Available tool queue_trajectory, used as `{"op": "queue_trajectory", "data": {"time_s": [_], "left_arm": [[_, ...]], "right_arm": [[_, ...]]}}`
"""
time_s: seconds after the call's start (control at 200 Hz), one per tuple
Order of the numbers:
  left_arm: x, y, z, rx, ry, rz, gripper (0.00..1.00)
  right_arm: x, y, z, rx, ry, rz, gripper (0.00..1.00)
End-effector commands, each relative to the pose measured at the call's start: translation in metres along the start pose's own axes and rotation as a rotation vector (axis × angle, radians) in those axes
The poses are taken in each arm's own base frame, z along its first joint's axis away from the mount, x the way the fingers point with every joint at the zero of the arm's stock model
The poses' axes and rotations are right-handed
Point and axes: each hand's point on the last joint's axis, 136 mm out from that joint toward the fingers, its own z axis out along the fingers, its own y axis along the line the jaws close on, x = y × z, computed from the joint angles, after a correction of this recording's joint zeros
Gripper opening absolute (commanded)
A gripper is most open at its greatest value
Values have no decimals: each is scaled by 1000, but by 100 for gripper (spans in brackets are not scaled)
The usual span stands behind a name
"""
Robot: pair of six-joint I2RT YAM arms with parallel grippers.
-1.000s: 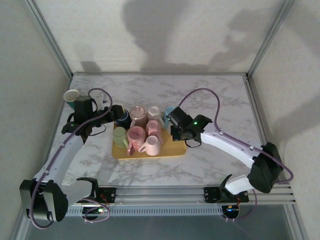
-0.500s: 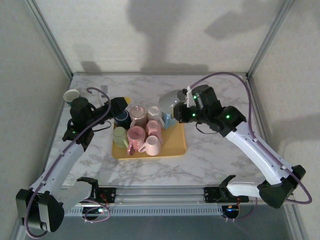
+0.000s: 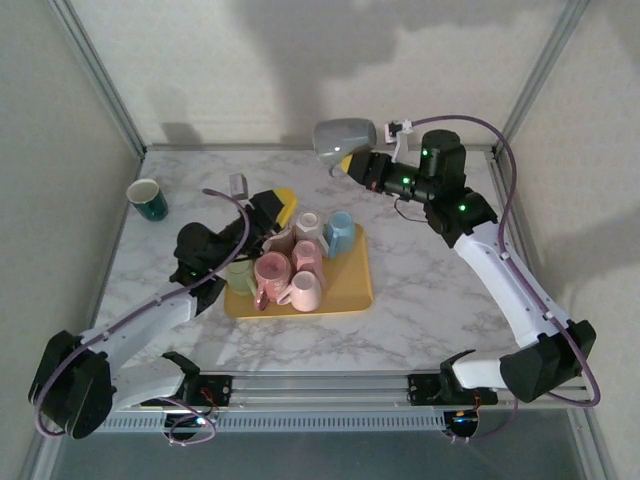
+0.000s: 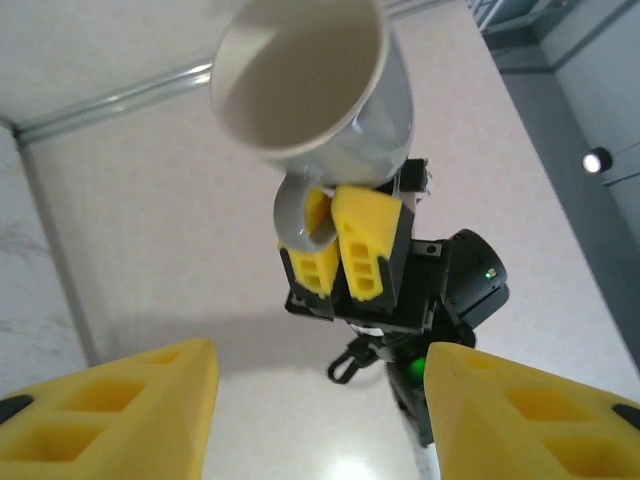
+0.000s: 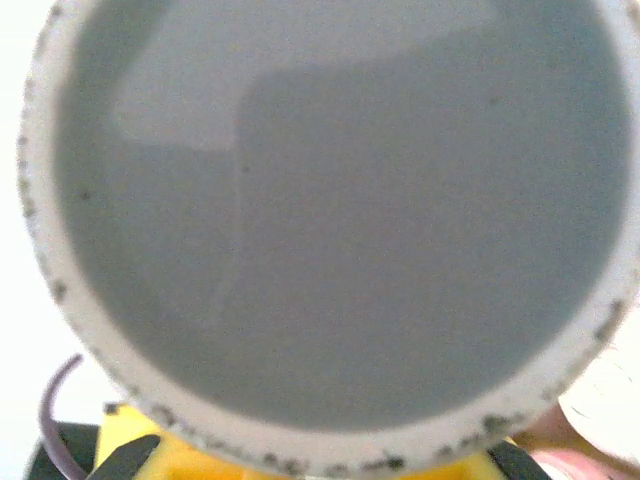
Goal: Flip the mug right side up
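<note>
Hanging high over the far edge of the marble-patterned table (image 3: 430,290), the glazed grey ceramic mug (image 3: 343,137) is pinched by the right gripper (image 3: 350,164), whose yellow padded fingers (image 4: 365,240) close on the mug's handle loop (image 4: 296,214) alone. The left wrist view looks straight into the pale mouth, so the mug seems tipped on its side with the opening slanting down toward the left arm; it is not yet upright.

The chief risk is that thin hold. A handle clamped between two pads can act as a hinge, so a quick wrist roll may let the heavy body swing or slide out, and from this height it would likely crack on the table or land among the pink, white, blue and green mugs crowded on the flat yellow tray (image 3: 352,292).

The mug also sits near the back wall, where a wide turn could clip it.

The left gripper (image 3: 272,212) is partly open, empty, high above the tray's rear mugs; a careless dip could topple one. The upright teal cup (image 3: 147,199) stands well apart.
</note>
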Motion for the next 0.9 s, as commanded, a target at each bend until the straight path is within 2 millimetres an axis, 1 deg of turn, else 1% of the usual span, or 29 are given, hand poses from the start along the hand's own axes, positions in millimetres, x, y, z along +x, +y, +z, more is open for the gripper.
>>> {"op": "queue_trajectory", "data": {"time_s": [0.0,0.085,0.185,0.3,0.426,0.521,0.581,0.661,0.716,0.896], "left_arm": [[-12,-43,11,172,-76,-45,57],[-8,-42,20,208,-71,-115,57],[-1,-49,31,251,-43,-156,57],[3,-55,47,244,-15,-146,57],[-1,-69,58,250,-18,-100,54],[-1,-73,69,247,0,-97,53],[0,-69,74,233,12,-106,51],[3,-56,79,180,17,-122,49],[4,-49,78,151,13,-137,49],[1,-33,72,44,-18,-136,50]], "right_arm": [[-30,43,-10,-190,-92,-54,0],[-33,44,-10,-204,-97,-43,0],[-34,46,-10,-216,-98,-37,0],[-33,49,-11,-228,-92,-30,0],[-29,48,-12,-234,-71,-25,0],[-26,47,-11,-241,-64,-12,0],[-26,46,-11,-244,-66,-3,0],[-25,47,-12,-248,-69,1,0],[-25,46,-12,-246,-71,1,0],[-25,47,-13,-242,-73,-3,0]]}}
